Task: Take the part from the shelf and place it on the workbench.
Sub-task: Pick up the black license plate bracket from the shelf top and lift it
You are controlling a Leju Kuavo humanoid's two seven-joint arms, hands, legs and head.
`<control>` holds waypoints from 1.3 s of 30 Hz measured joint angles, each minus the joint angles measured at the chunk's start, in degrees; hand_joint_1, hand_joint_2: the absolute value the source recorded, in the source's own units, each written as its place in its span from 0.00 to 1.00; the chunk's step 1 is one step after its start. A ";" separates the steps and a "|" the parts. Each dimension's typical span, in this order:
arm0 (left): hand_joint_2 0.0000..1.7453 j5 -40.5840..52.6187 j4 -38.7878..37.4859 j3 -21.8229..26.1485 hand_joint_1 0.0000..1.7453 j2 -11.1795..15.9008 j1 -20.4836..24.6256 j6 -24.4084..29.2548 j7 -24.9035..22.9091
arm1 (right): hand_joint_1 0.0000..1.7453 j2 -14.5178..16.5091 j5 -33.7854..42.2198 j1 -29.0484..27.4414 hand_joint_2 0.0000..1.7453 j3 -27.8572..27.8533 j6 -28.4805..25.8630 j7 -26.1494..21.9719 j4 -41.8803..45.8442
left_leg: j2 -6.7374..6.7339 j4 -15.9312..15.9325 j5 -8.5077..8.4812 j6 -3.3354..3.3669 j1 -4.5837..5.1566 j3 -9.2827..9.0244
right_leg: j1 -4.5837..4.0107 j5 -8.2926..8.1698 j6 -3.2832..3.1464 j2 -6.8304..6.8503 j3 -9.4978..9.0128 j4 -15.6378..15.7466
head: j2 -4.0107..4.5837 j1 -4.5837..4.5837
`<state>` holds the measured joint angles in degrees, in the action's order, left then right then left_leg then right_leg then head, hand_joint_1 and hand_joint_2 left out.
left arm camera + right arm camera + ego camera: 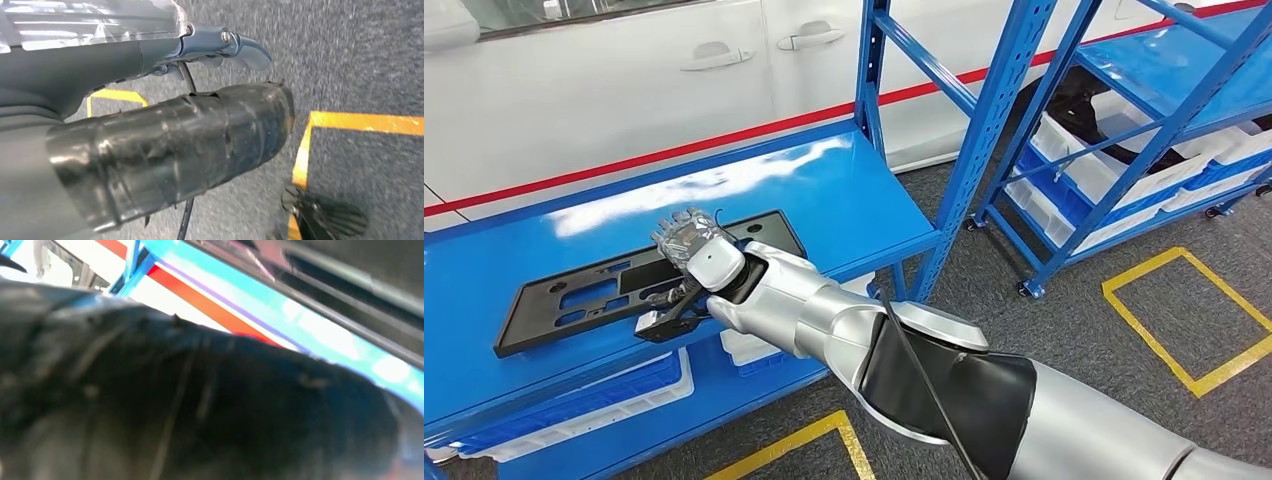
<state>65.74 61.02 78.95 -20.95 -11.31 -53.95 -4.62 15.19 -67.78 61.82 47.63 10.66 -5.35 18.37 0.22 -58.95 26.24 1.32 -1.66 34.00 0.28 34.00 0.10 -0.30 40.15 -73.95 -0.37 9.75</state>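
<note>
Black plastic part (pixel 614 288), long and flat with several rectangular cut-outs, lies on the blue counter (pixel 844 200), its length running from the near left edge up toward the middle. The right hand (pixel 686 240) is over the part's right half, wrapped in clear film, fingers pointing away from the robot; whether those fingers grip the part or merely rest on it cannot be told from the head view, and the right wrist view is mostly blur, with a dark mass in front of a strip of blue and red. The silver right arm (pixel 844 330) reaches in from the lower right. Under the counter sit white and blue bins (pixel 604 395). Behind the counter stands a white car (pixel 624 70) with door handles and a red stripe along its lower edge. To the right is a blue shelf (pixel 1124 130) holding white trays and dark parts, on grey carpet marked with yellow tape (pixel 1184 320). The left hand (pixel 170 140) hangs over the carpet, its dark thumb and pale fingers apart, holding nothing.
</note>
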 joint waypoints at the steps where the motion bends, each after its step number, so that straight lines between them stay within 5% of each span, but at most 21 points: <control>1: 0.00 2.07 -0.01 0.98 0.00 0.01 0.47 -0.33 1.11 | 0.00 -0.15 0.10 -0.16 0.00 0.08 0.01 -0.01 -0.03 | 0.04 -0.01 0.21 0.01 0.01 -0.24 | 0.12 -0.53 0.08 0.00 1.32 -1.31 | 0.00 0.00; 2: 0.00 3.85 -0.02 1.97 0.00 0.01 0.90 -0.59 2.07 | 0.00 -0.27 0.19 -0.27 0.00 0.16 0.01 -0.04 -0.04 | 0.08 -0.01 0.48 -0.06 0.01 -0.59 | 0.18 -2.23 0.02 0.01 1.47 -0.29 | 0.00 0.00; 4: 0.00 6.80 -0.03 3.89 0.00 0.00 1.68 -1.06 3.71 | 0.00 -0.44 0.44 -0.33 0.00 0.23 -0.01 -0.19 -0.05 | 0.12 0.04 1.10 -0.32 -0.01 -1.49 | 0.11 -7.10 -0.51 0.00 -0.92 6.58 | 0.00 0.00; 6: 0.00 9.16 -0.05 5.70 0.00 -0.05 2.58 -1.49 5.15 | 0.00 -0.58 0.76 -0.35 0.00 0.27 -0.08 -0.43 -0.06 | 0.16 0.11 1.58 -0.78 0.09 -2.04 | -0.36 -9.34 -1.25 0.02 -3.45 12.36 | 0.00 0.01; 8: 0.00 10.59 -0.08 7.26 0.00 -0.10 3.30 -1.79 6.17 | 0.00 -0.72 1.14 -0.55 0.00 0.33 -0.20 -0.67 -0.06 | 0.13 0.39 1.74 -1.45 0.09 -2.19 | -0.81 -8.84 -1.74 -0.02 -4.31 13.93 | 0.00 0.02; 11: 0.00 11.11 -0.09 8.43 0.00 -0.11 3.80 -1.86 6.65 | 0.00 -0.93 1.92 -1.22 0.00 0.37 -0.46 -1.17 -0.02 | -0.07 -0.23 2.57 -2.34 0.04 -2.30 | -0.32 -8.84 -2.42 -0.04 -5.74 15.66 | -0.01 0.00; 14: 0.00 11.10 -0.13 9.03 0.00 -0.12 4.02 -1.74 6.71 | 0.00 -1.04 2.61 -2.18 0.00 0.37 -0.72 -1.83 -0.01 | -0.12 -9.08 6.34 -2.87 -0.03 2.20 | -0.23 -8.57 -3.12 0.14 -7.00 16.47 | 0.00 -0.02; 16: 0.00 11.07 -0.15 9.20 0.00 -0.10 4.03 -1.66 6.71 | 0.00 -1.19 2.79 -3.32 0.00 0.37 -0.89 -2.09 -0.02 | -0.13 -14.29 7.12 -3.17 -0.04 5.71 | -0.39 -8.10 -3.26 0.15 -7.39 16.37 | 0.00 -0.02; 18: 0.00 11.05 -0.17 9.20 0.00 -0.09 4.04 -1.63 6.70 | 0.00 -1.37 2.82 -4.15 0.00 0.37 -1.02 -2.21 -0.03 | -0.15 -11.76 3.73 -3.24 -0.05 5.58 | -0.45 -7.49 -3.16 0.08 -7.82 16.04 | 0.00 -0.01; 21: 0.00 10.92 -0.19 9.21 0.00 -0.03 4.10 -1.60 6.71 | 0.00 -1.52 2.82 -4.34 0.00 0.37 -1.28 -2.28 -0.03 | -0.17 -2.03 -1.11 -2.66 0.19 1.69 | -0.66 -6.34 -2.53 -0.13 -7.99 15.00 | 0.00 0.00; 26: 0.00 10.69 -0.22 9.22 0.00 -0.04 4.13 -1.58 6.69 | 0.00 -1.76 2.87 -4.44 0.00 0.39 -1.41 -2.34 -0.03 | -0.04 0.06 -0.89 -1.07 0.12 0.75 | -0.81 -5.24 -1.36 -0.12 -7.37 13.83 | 0.00 0.02; 30: 0.00 10.53 -0.25 9.22 0.00 -0.05 4.29 -1.52 6.69 | 0.00 -2.03 3.06 -4.65 0.00 0.39 -1.44 -2.51 -0.03 | -0.11 0.37 -0.80 -0.28 -0.04 0.43 | -0.16 0.04 -0.34 -0.01 -1.31 2.04 | 0.00 0.02; 31: 0.00 10.52 -0.25 9.22 0.00 -0.04 4.30 -1.47 6.68 | 0.00 -2.10 3.17 -4.91 0.00 0.40 -1.43 -2.67 -0.03 | -0.09 0.36 -0.75 -0.23 -0.04 0.39 | 0.02 0.33 -0.23 -0.01 0.14 -0.25 | 0.00 0.03; 33: 0.00 10.48 -0.29 9.22 0.00 -0.03 4.33 -1.33 6.67 | 0.00 -2.17 3.57 -5.27 0.00 0.46 -1.45 -3.15 -0.02 | 0.01 0.35 -0.59 -0.29 -0.05 0.16 | 0.29 -2.37 -0.26 0.00 0.09 1.39 | 0.00 0.03; 36: 0.00 10.40 -0.49 9.22 0.00 -0.05 4.44 -1.01 6.66 | 0.00 -2.11 4.17 -5.34 0.00 0.56 -1.51 -3.77 0.09 | 0.14 0.30 -0.27 -0.75 0.04 -0.23 | 0.17 -7.59 -0.87 -0.02 -4.32 11.73 | 0.00 0.03; 39: 0.00 10.37 -0.72 9.22 0.00 -0.05 4.54 -0.64 6.59 | 0.00 -1.92 4.65 -5.63 0.00 0.72 -1.51 -3.99 0.13 | 0.13 0.40 -0.28 -1.62 0.15 -0.10 | -0.39 -7.67 -1.32 -0.03 -5.51 14.53 | 0.00 0.02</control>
<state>76.11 60.30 88.17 -21.00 -6.77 -54.60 1.98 13.27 -63.13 56.19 48.35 9.14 -9.35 18.49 0.35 -58.54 25.96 -0.31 -1.51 33.90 -0.11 26.32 -1.21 -0.33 34.64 -59.42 -0.37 9.77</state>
